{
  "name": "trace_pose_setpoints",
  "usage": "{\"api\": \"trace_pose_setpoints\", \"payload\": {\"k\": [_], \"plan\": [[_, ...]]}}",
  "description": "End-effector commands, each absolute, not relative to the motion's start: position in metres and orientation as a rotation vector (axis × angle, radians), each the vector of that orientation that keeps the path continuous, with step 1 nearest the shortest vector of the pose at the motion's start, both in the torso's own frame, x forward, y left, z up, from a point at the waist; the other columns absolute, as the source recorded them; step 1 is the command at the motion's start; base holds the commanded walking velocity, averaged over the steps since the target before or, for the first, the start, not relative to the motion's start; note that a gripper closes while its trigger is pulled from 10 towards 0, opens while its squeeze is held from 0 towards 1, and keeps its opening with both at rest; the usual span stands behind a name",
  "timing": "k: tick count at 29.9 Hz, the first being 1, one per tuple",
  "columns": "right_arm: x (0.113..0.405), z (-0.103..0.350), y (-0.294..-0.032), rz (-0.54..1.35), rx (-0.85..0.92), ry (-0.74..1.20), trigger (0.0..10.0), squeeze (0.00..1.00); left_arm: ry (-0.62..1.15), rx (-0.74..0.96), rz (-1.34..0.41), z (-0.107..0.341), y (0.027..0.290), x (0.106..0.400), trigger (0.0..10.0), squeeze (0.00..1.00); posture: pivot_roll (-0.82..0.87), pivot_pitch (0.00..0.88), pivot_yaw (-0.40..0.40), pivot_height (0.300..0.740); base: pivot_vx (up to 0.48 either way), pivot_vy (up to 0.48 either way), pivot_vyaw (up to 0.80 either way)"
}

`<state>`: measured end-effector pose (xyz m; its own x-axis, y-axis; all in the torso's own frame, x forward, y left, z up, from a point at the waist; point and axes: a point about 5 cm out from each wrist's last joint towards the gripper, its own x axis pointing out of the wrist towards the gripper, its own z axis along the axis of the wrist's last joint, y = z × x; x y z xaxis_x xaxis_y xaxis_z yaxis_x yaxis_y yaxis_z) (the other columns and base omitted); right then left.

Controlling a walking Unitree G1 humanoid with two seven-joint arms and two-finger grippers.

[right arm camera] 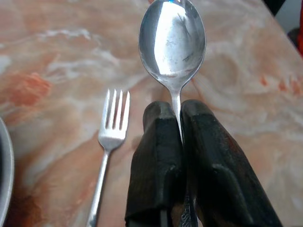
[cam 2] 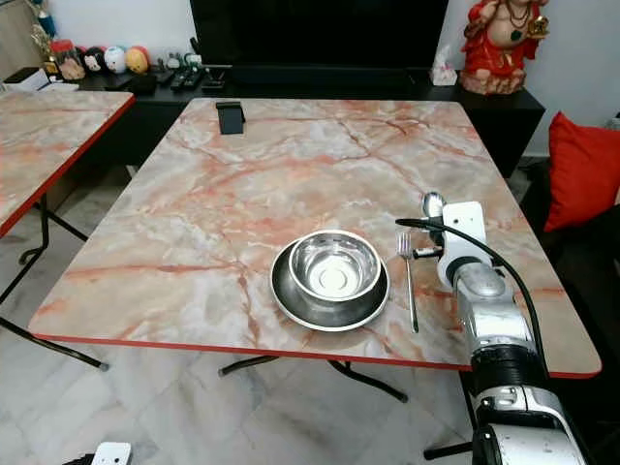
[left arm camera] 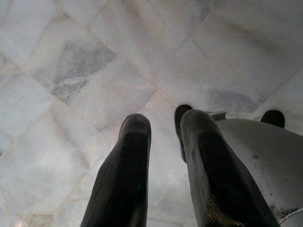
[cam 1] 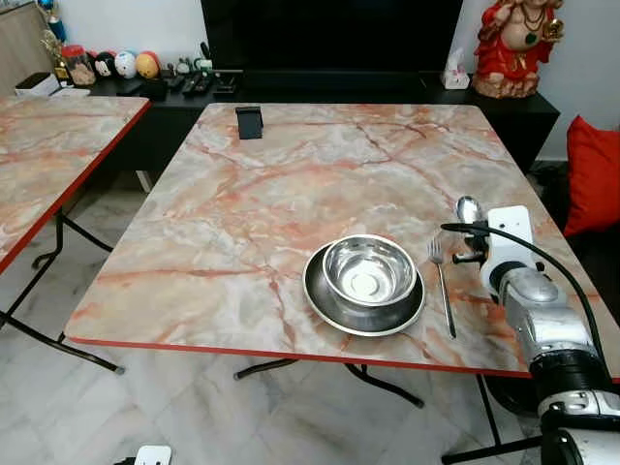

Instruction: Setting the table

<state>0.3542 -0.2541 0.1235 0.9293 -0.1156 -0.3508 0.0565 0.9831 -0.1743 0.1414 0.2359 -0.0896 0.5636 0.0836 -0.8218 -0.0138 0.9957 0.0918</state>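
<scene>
While the bowl (cam 1: 369,270) sits nested on its plate (cam 1: 329,304) with the fork (cam 1: 443,285) just to its right, your right gripper (right arm camera: 180,124) pinches the spoon (right arm camera: 172,40) by its handle beside the fork, apparently to complete the setting; your left gripper (left arm camera: 163,142) hangs idle, slightly parted.

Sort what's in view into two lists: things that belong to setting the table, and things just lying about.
Belonging to the job:
- bowl, sitting in the plate
- fork, lying on the table beside the plate
- spoon, clamped in the right gripper

Just lying about:
- black stand at the table's far edge
- red statue
- painted balls on the sideboard
- red cushion
</scene>
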Motion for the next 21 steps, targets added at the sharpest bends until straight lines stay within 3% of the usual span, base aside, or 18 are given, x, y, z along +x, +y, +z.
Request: {"api": "trace_pose_setpoints", "payload": {"k": [1, 21], "plan": [[0.357, 0.126, -0.255, -0.101, -0.134, 0.379, 10.0, 0.00, 0.974, 0.071, 0.064, -0.089, 0.238, 0.142, 10.0, 0.00, -0.09, 0.000, 0.019, 0.740, 0.000, 0.000, 0.00], [0.354, 0.100, -0.244, -0.116, -0.068, 0.477, 10.0, 0.00, 0.975, 0.071, 0.078, -0.087, 0.250, 0.137, 10.0, 0.00, -0.09, 0.000, 0.019, 0.740, 0.000, 0.000, 0.00]]}}
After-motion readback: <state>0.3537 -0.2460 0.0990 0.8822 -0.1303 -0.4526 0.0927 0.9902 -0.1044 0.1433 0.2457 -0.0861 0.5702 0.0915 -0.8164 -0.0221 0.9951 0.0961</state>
